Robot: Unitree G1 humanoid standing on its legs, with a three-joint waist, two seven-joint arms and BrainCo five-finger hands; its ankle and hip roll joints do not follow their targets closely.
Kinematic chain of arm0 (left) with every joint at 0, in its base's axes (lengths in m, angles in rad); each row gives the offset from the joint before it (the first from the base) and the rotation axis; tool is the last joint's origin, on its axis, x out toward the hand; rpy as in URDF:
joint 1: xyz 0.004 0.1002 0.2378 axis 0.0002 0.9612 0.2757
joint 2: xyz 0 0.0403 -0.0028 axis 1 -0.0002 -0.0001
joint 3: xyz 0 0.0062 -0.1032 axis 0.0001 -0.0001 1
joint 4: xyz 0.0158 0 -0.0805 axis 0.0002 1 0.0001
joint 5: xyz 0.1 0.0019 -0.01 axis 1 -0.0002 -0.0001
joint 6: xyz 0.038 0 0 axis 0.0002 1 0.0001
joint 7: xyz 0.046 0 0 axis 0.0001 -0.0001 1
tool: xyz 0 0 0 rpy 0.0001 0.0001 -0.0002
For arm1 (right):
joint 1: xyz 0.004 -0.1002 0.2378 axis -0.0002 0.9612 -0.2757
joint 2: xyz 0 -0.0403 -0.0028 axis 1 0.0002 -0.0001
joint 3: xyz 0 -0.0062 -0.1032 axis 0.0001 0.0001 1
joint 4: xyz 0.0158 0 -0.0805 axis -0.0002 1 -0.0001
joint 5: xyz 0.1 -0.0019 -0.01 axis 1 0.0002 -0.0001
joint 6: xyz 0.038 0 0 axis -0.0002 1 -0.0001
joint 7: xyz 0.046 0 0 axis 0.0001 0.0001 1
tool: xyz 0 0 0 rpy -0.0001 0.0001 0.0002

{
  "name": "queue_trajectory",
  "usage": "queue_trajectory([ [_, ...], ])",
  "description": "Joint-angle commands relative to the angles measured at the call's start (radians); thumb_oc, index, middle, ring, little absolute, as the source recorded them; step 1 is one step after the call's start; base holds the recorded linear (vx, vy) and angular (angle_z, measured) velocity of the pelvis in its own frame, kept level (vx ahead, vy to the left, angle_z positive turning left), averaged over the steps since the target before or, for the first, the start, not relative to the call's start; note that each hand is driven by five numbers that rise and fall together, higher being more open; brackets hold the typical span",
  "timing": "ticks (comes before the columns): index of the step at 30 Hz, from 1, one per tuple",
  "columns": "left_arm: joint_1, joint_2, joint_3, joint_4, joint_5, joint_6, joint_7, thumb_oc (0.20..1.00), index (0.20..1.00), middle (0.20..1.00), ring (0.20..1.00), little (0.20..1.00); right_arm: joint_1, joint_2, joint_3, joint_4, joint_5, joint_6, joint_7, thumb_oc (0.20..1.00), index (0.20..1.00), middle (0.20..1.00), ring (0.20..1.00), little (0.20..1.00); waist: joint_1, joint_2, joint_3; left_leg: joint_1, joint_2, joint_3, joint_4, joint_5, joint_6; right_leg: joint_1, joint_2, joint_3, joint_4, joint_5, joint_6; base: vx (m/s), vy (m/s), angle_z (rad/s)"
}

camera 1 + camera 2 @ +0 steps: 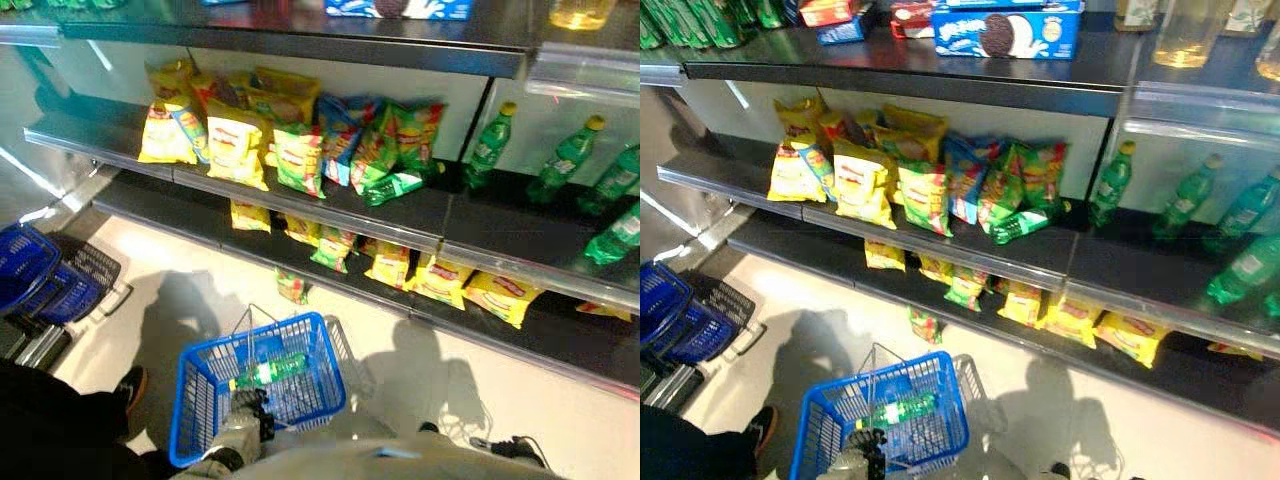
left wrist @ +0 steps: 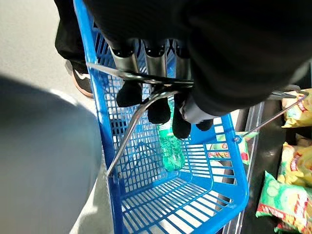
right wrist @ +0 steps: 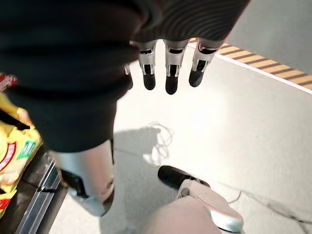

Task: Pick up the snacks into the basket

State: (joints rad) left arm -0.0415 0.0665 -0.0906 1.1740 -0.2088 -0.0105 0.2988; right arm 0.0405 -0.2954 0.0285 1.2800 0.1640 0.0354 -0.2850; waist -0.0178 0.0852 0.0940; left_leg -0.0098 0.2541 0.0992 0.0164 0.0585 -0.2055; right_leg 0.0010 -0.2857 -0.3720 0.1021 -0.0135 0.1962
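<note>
While snacks (image 1: 300, 140) sit piled on the shelf (image 1: 330, 205), none seem to be in the basket (image 1: 200, 400), just a green bottle (image 2: 171, 148). Left robot hand (image 2: 161, 105) curls round its handle; right robot hand (image 3: 168, 66) hangs relaxed, empty. Reach right-handed, keep basket level.

Middle shelf (image 1: 400, 215): snack bags (image 1: 290, 140) crowded edge to edge at the left, bottles (image 1: 560, 160) to the right — bare strip between them. Upper shelf (image 1: 300, 40) overhangs, limiting entry from above. Basket (image 1: 200, 400) mouth partly crossed by its wire handles (image 2: 141, 97), a bottle (image 1: 270, 370) inside. Floor (image 1: 420, 350) before the shelves is open — one bag (image 1: 292, 287) lying there.
</note>
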Motion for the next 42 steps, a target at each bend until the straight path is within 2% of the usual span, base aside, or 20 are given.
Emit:
queue_trajectory([
  [1, 0.022, 0.056, 0.024, 0.015, 0.013, -0.011, 0.0, 0.2, 0.2, 0.2, 0.2, 0.2, -0.073, 0.053, -0.03, 0.016, -0.017, 0.002, 0.008, 1.0, 1.0, 1.0, 1.0, 1.0, 0.031, -0.085, 0.031, -0.007, 0.041, -0.05, 0.003, 0.019, 0.034, -0.033, -0.086, 0.094, -0.043, 0.116, 0.017, 0.01, 0.385, -0.11],
  [2, 0.015, 0.063, 0.018, 0.01, 0.027, -0.009, -0.001, 0.2, 0.2, 0.2, 0.2, 0.2, -0.074, 0.058, -0.041, 0.011, -0.007, 0.002, 0.013, 1.0, 1.0, 1.0, 1.0, 1.0, 0.028, -0.094, 0.027, -0.001, 0.03, -0.037, -0.013, 0.004, 0.037, -0.028, -0.102, 0.092, -0.047, 0.132, 0.028, 0.0, 0.439, 0.03],
  [5, -0.012, 0.095, -0.026, 0.032, 0.12, -0.001, -0.002, 0.2, 0.2, 0.2, 0.2, 0.2, -0.076, 0.085, -0.052, -0.003, 0.013, 0.003, 0.017, 1.0, 1.0, 1.0, 1.0, 1.0, 0.009, -0.147, 0.004, 0.0, -0.042, 0.012, -0.104, -0.021, 0.04, -0.04, -0.188, 0.065, -0.06, 0.384, 0.066, -0.04, 0.392, 0.3],
  [7, -0.02, 0.119, -0.036, 0.044, 0.166, 0.009, 0.007, 0.2, 0.2, 0.2, 0.2, 0.2, -0.093, 0.122, -0.016, -0.046, 0.032, -0.005, 0.02, 1.0, 1.0, 1.0, 1.0, 1.0, 0.004, -0.157, 0.005, 0.002, -0.073, 0.042, -0.104, -0.034, 0.06, -0.071, -0.212, 0.058, -0.064, 0.476, 0.066, -0.05, 0.488, 0.62],
  [10, -0.027, 0.151, -0.036, 0.047, 0.224, 0.015, 0.01, 0.2, 0.2, 0.2, 0.2, 0.2, -0.113, 0.151, 0.046, -0.174, 0.041, -0.03, 0.022, 1.0, 1.0, 1.0, 1.0, 1.0, -0.005, -0.151, 0.032, 0.037, -0.134, 0.097, -0.104, -0.059, 0.102, -0.115, -0.185, 0.042, -0.051, 0.393, 0.054, -0.01, 0.599, -0.4],
  [12, -0.029, 0.166, -0.032, 0.065, 0.252, 0.029, 0.007, 0.2, 0.2, 0.2, 0.2, 0.2, -0.105, 0.156, 0.079, -0.262, 0.055, -0.048, 0.036, 1.0, 1.0, 1.0, 1.0, 1.0, -0.027, -0.149, 0.037, 0.048, -0.166, 0.098, -0.104, -0.064, 0.125, -0.13, -0.068, 0.179, -0.026, 0.277, 0.016, 0.01, 0.481, -0.7],
  [13, -0.029, 0.173, -0.024, 0.069, 0.258, 0.035, 0.008, 0.2, 0.2, 0.2, 0.2, 0.2, -0.098, 0.154, 0.086, -0.301, 0.062, -0.051, 0.037, 1.0, 1.0, 1.0, 1.0, 1.0, -0.026, -0.147, 0.04, 0.059, -0.174, 0.101, -0.104, -0.069, 0.133, -0.127, -0.026, 0.192, -0.021, 0.236, 0.007, 0.04, 0.384, -0.36],
  [15, -0.015, 0.174, -0.001, 0.074, 0.274, 0.043, 0.007, 0.2, 0.2, 0.2, 0.2, 0.2, -0.069, 0.15, 0.103, -0.433, 0.078, -0.068, 0.041, 1.0, 1.0, 1.0, 1.0, 1.0, -0.018, -0.142, 0.042, 0.069, -0.192, 0.127, -0.104, -0.067, 0.149, -0.106, 0.022, 0.114, 0.0, 0.173, -0.021, 0.01, 0.32, -0.05],
  [18, 0.004, 0.174, 0.009, 0.078, 0.298, 0.049, -0.001, 0.2, 0.2, 0.2, 0.2, 0.2, -0.027, 0.118, 0.106, -0.609, 0.096, -0.091, 0.062, 1.0, 1.0, 1.0, 1.0, 1.0, -0.035, -0.138, 0.043, 0.065, -0.225, 0.131, -0.104, -0.061, 0.166, -0.114, 0.153, 0.163, 0.023, 0.093, -0.061, 0.0, 0.208, -0.24],
  [20, 0.015, 0.164, 0.026, 0.08, 0.301, 0.052, 0.0, 0.2, 0.2, 0.2, 0.2, 0.2, -0.005, 0.106, 0.112, -0.716, 0.107, -0.109, 0.072, 1.0, 1.0, 1.0, 1.0, 1.0, -0.027, -0.143, 0.032, 0.057, -0.241, 0.152, -0.104, -0.058, 0.167, -0.091, 0.187, 0.112, -0.026, 0.086, -0.076, 0.01, 0.113, -0.08],
  [21, 0.022, 0.159, 0.036, 0.079, 0.297, 0.052, 0.001, 0.2, 0.2, 0.2, 0.2, 0.2, -0.004, 0.101, 0.107, -0.759, 0.116, -0.113, 0.072, 1.0, 1.0, 1.0, 1.0, 1.0, -0.021, -0.143, 0.029, 0.056, -0.244, 0.168, -0.104, -0.059, 0.166, -0.086, 0.183, 0.077, -0.053, 0.092, -0.074, 0.03, 0.039, -0.27],
  [28, 0.068, 0.102, 0.038, 0.028, 0.296, 0.044, 0.0, 0.2, 0.2, 0.2, 0.2, 0.2, 0.047, 0.031, 0.057, -1.04, 0.108, -0.142, 0.09, 1.0, 1.0, 1.0, 1.0, 1.0, -0.025, -0.104, 0.0, 0.096, -0.241, 0.215, -0.104, -0.057, 0.168, -0.045, 0.193, 0.112, -0.135, 0.11, -0.064, 0.08, -0.016, -0.29],
  [31, 0.073, 0.082, 0.014, -0.072, 0.278, 0.033, 0.005, 0.2, 0.2, 0.2, 0.2, 0.2, 0.032, -0.028, 0.057, -1.166, 0.076, -0.147, 0.093, 1.0, 1.0, 1.0, 1.0, 1.0, -0.007, -0.111, 0.051, -0.027, -0.205, 0.216, 0.182, -0.062, 0.131, 0.002, 0.177, 0.132, -0.161, 0.097, -0.088, -0.04, -0.105, -0.09],
  [32, 0.073, 0.082, 0.014, -0.072, 0.278, 0.033, 0.005, 0.2, 0.2, 0.2, 0.2, 0.2, 0.031, -0.028, 0.057, -1.167, 0.076, -0.147, 0.093, 1.0, 1.0, 1.0, 1.0, 1.0, -0.008, -0.112, 0.048, -0.033, -0.206, 0.215, 0.184, -0.059, 0.132, -0.003, 0.176, 0.131, -0.161, 0.1, -0.089, -0.12, -0.081, -0.07],
  [33, 0.057, 0.074, -0.006, -0.119, 0.269, 0.023, 0.009, 0.2, 0.2, 0.2, 0.2, 0.2, 0.005, -0.067, 0.066, -1.205, 0.05, -0.141, 0.096, 1.0, 1.0, 1.0, 1.0, 1.0, 0.016, -0.112, 0.086, -0.095, -0.211, 0.129, 0.281, -0.019, 0.102, 0.002, 0.169, 0.131, -0.165, 0.099, -0.105, -0.1, -0.037, -0.1],
  [36, 0.057, 0.086, -0.046, -0.162, 0.312, 0.02, 0.012, 0.2, 0.2, 0.2, 0.2, 0.2, -0.025, -0.087, 0.071, -1.226, 0.035, -0.134, 0.096, 1.0, 1.0, 1.0, 1.0, 1.0, 0.016, -0.11, 0.085, -0.096, -0.2, 0.092, 0.209, -0.039, 0.11, -0.002, 0.158, 0.134, -0.177, 0.101, -0.095, -0.01, 0.056, -0.24],
  [37, 0.059, 0.078, -0.035, -0.147, 0.295, 0.024, 0.012, 0.2, 0.2, 0.2, 0.2, 0.2, -0.044, -0.09, 0.066, -1.228, 0.041, -0.132, 0.09, 1.0, 1.0, 1.0, 1.0, 1.0, 0.016, -0.109, 0.067, -0.069, -0.125, 0.118, 0.089, -0.009, 0.103, -0.006, 0.14, 0.141, -0.179, 0.102, -0.072, 0.09, 0.147, -0.32],
  [39, 0.049, 0.072, -0.044, -0.122, 0.302, 0.031, 0.017, 0.2, 0.2, 0.2, 0.2, 0.2, -0.065, -0.106, 0.064, -1.234, 0.024, -0.131, 0.079, 1.0, 1.0, 1.0, 1.0, 1.0, 0.02, -0.103, 0.069, -0.064, -0.075, 0.106, 0.024, 0.028, 0.099, -0.02, 0.122, 0.141, -0.167, 0.099, -0.062, 0.08, 0.145, -0.28],
  [40, 0.045, 0.065, -0.053, -0.109, 0.312, 0.036, 0.014, 0.2, 0.2, 0.2, 0.2, 0.2, -0.073, -0.109, 0.072, -1.252, 0.022, -0.127, 0.083, 1.0, 1.0, 1.0, 1.0, 1.0, 0.016, -0.094, 0.068, -0.047, -0.079, 0.113, 0.008, 0.022, 0.101, -0.027, 0.123, 0.132, -0.158, 0.091, -0.063, 0.05, 0.12, -0.16],
  [42, 0.042, 0.055, -0.061, -0.085, 0.321, 0.039, 0.012, 0.2, 0.2, 0.2, 0.2, 0.2, -0.084, -0.114, 0.076, -1.245, 0.006, -0.127, 0.071, 1.0, 1.0, 1.0, 1.0, 1.0, 0.019, -0.075, 0.071, -0.059, -0.071, 0.106, -0.061, 0.09, 0.085, -0.016, 0.134, 0.122, -0.17, 0.09, -0.061, 0.04, 0.086, 0.07],
])
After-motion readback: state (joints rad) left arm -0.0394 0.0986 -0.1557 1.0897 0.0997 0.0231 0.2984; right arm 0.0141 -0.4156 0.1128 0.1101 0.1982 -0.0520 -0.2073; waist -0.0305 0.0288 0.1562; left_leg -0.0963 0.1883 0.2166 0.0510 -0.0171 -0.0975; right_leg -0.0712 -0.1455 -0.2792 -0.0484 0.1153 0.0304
